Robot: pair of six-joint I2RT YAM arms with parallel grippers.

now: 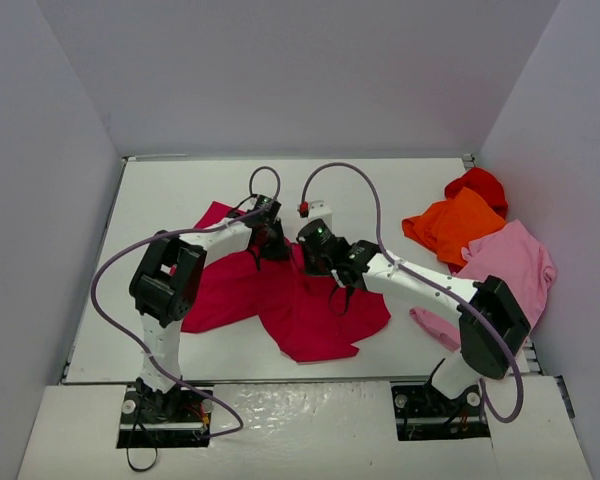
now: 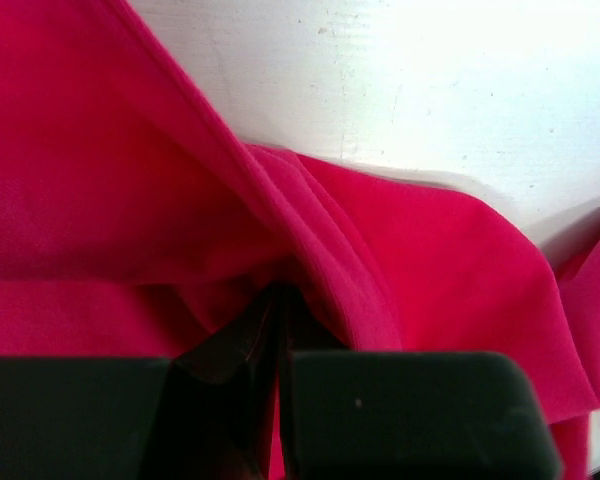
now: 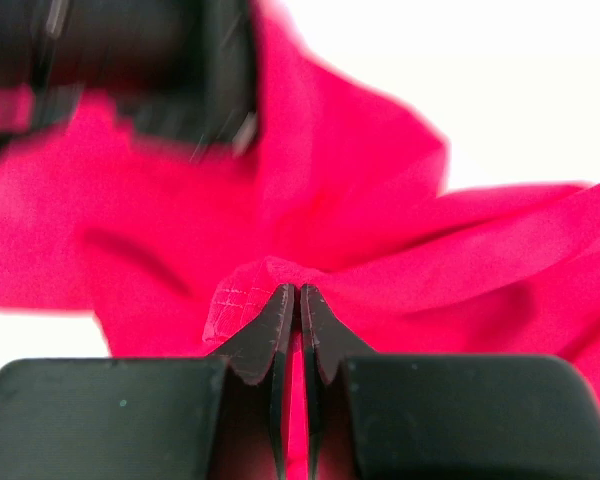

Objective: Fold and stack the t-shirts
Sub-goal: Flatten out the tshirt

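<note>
at their tips, left end effector [image 2: 278, 298] and right end effector [image 3: 298, 294] both pinch the crimson shirt [image 1: 315, 315]; seemingly the spreading step; next, pull apart to flatten.

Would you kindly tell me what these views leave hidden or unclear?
Top view: bright red t-shirt, mostly behind the orange t-shirt.
Top view: light pink t-shirt, near edge under the right arm.
Right wrist: dark shape upper left, too blurred.
Left wrist: crimson t-shirt, cut off by edges.

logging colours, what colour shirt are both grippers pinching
Crimson t-shirt, magenta-red; clearest in the left wrist view.
</note>
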